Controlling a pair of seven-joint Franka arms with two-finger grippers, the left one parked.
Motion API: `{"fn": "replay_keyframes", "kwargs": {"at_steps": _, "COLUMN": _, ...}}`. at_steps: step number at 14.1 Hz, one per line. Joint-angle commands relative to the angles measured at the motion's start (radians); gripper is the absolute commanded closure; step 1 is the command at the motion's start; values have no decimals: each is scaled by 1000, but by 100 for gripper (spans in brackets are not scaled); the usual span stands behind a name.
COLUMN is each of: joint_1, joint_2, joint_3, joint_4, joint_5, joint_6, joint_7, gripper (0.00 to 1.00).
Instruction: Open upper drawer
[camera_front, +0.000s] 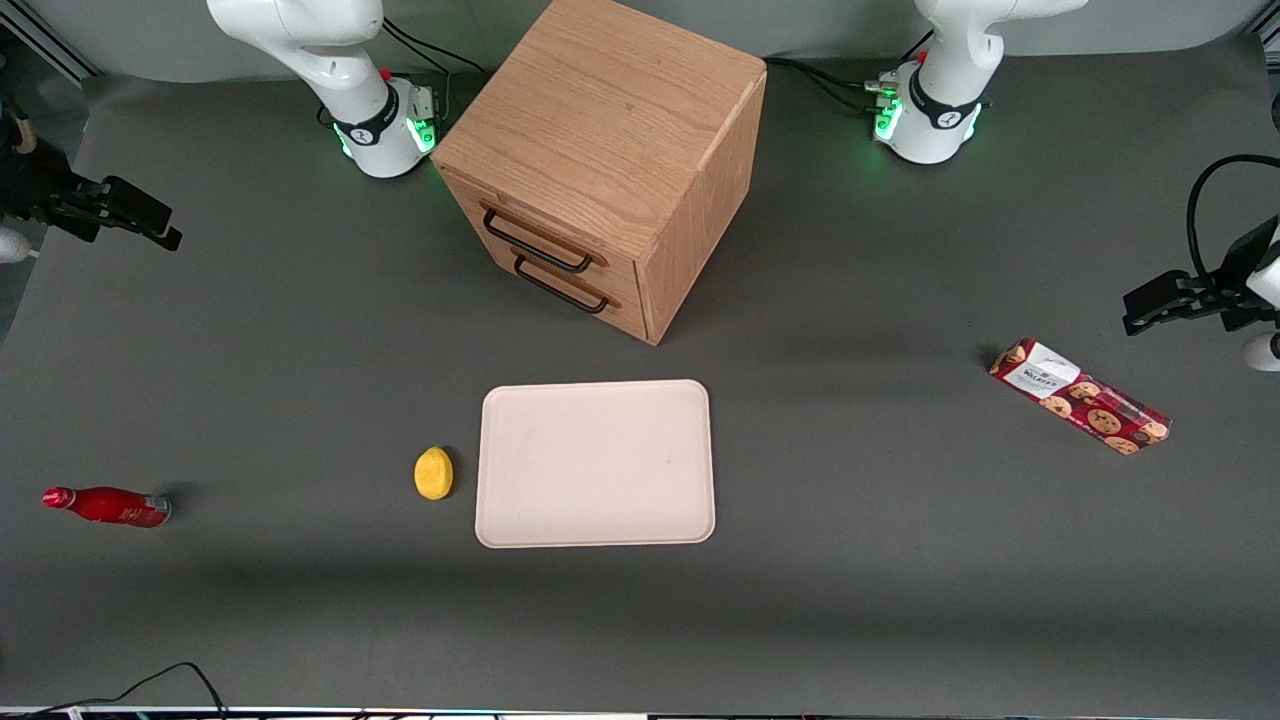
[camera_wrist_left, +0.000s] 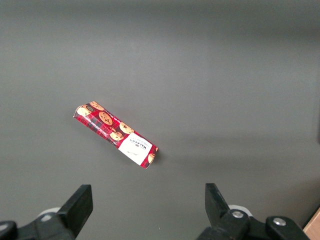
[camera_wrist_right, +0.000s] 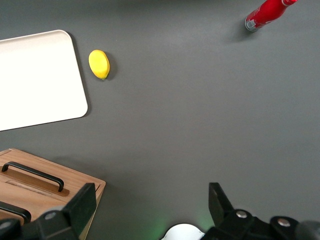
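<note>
The oak cabinet (camera_front: 610, 110) stands at the middle of the table with two drawers in its front, both pushed in flush. The upper drawer (camera_front: 622, 272) carries a wide black bar handle (camera_front: 537, 240); the matching lower drawer's handle (camera_front: 560, 283) sits just below it. In the right wrist view the upper drawer's handle (camera_wrist_right: 12, 211) shows only in part, next to the lower one (camera_wrist_right: 32, 175). My gripper (camera_front: 120, 215) hangs high above the working arm's end of the table, well away from the cabinet. The gripper (camera_wrist_right: 150, 205) is open, with only bare table between its fingers.
A cream tray (camera_front: 596, 463) lies in front of the cabinet, nearer the front camera, with a yellow lemon (camera_front: 433, 472) beside it. A red bottle (camera_front: 108, 506) lies toward the working arm's end. A cookie packet (camera_front: 1080, 396) lies toward the parked arm's end.
</note>
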Motion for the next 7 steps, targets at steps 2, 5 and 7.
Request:
{"fn": "replay_keyframes", "kwargs": {"at_steps": 2, "joint_1": -4, "joint_2": -21, "joint_3": 5, "joint_4": -28, "joint_5": 20, "joint_6": 33, "joint_7": 9, "gripper": 0}}
{"fn": "replay_keyframes", "kwargs": {"at_steps": 5, "joint_1": 0, "joint_2": -12, "joint_3": 6, "joint_4": -28, "joint_5": 22, "joint_6": 33, "joint_7": 23, "gripper": 0}}
{"fn": "replay_keyframes", "kwargs": {"at_steps": 7, "joint_1": 3, "joint_2": -12, "joint_3": 8, "joint_4": -21, "joint_5": 22, "joint_6": 33, "joint_7": 33, "gripper": 0}}
